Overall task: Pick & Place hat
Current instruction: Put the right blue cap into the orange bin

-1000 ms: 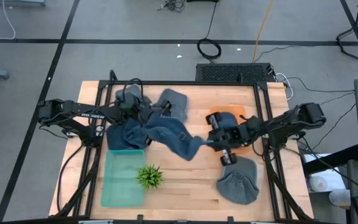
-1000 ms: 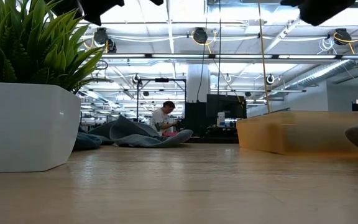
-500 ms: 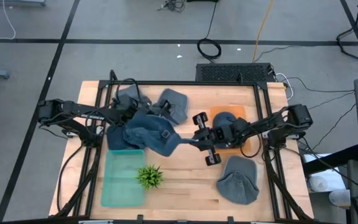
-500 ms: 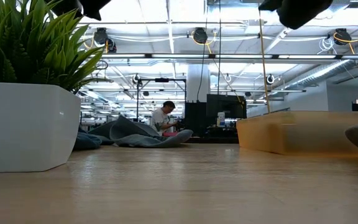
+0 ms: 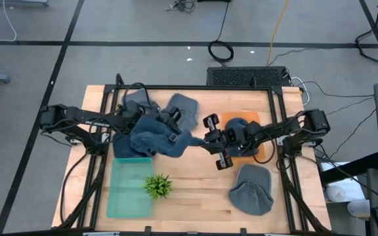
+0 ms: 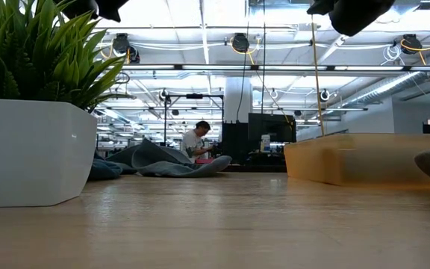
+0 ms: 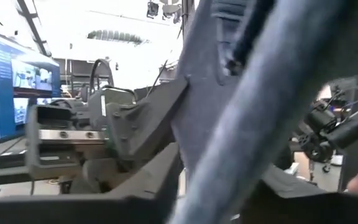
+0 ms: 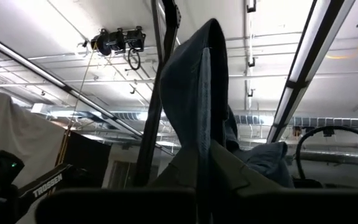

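Note:
A blue denim hat (image 5: 157, 136) hangs bunched above the middle of the table, between my two grippers. My left gripper (image 5: 171, 126) reaches in from the table's left and is closing on the hat's upper far part. My right gripper (image 5: 197, 141) reaches in from the right and is shut on the hat's right end. The left wrist view is partly filled with the hat's cloth (image 7: 241, 112). In the right wrist view a fold of the hat (image 8: 197, 93) stands up past the fingers. The low view shows only dark parts of both arms along its top edge. My left gripper has the hat's cloth (image 7: 194, 186) running between its two fingers, which come nearly level from the table's left. One layer or several, I cannot tell. The hat is up off the table. My right gripper pinches the hat's right end (image 8: 205, 163) between its two fingers. The fingers come from the table's right and slant upward. A fold of cloth stands up beyond the fingertips, and the rest hangs slack toward the left gripper.
Other grey-blue hats lie at the far edge (image 5: 184, 108) (image 5: 135, 101) and near right (image 5: 251, 190). Another sits in the orange tray (image 5: 254, 118). A green tray (image 5: 126, 190) and a potted plant (image 5: 157, 186) stand near left. A person sits far behind the table (image 6: 196, 142).
My right gripper has carried the hat's right end toward the table's left and a little farther back. The hat, stretched long between the arms a second ago, has gathered into a bunch beside my left gripper.

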Available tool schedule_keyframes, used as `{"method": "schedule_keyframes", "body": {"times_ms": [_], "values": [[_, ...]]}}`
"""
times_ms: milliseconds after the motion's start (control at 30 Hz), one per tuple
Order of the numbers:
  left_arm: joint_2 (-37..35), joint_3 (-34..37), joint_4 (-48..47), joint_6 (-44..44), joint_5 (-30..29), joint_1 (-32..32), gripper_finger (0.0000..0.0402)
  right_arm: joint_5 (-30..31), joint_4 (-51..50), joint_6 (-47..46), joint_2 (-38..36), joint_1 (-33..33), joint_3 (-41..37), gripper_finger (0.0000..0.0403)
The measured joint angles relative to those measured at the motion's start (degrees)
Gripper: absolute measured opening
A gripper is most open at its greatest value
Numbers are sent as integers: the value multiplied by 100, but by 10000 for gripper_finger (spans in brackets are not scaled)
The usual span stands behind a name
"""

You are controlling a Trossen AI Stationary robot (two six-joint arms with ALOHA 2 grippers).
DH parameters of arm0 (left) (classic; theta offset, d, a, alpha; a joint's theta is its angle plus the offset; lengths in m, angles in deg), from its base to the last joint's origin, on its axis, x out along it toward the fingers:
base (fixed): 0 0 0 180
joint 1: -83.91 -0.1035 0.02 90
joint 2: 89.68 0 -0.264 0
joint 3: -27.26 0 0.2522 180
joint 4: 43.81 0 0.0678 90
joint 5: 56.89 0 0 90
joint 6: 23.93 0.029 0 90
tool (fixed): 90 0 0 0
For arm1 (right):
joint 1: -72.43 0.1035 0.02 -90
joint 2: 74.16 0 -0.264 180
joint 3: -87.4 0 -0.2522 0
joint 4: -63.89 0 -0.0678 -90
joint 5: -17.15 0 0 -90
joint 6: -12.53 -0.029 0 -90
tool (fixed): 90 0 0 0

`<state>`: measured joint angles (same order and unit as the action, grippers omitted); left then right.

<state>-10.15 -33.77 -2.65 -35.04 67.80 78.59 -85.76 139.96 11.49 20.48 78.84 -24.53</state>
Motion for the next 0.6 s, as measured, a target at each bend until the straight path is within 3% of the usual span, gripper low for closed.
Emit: {"method": "schedule_keyframes", "body": {"times_ms": [233,433,600], "values": [[-62,-6,92,-416,107,-25,13,-136,-221,-562,-112,-365,-139,55],[-145,-1,126,-582,86,-179,9,-537,-336,-1152,-627,-603,-768,143],[-257,-2,-584,-509,299,-484,9,-605,-516,-1464,-1532,-807,-1746,217]]}}
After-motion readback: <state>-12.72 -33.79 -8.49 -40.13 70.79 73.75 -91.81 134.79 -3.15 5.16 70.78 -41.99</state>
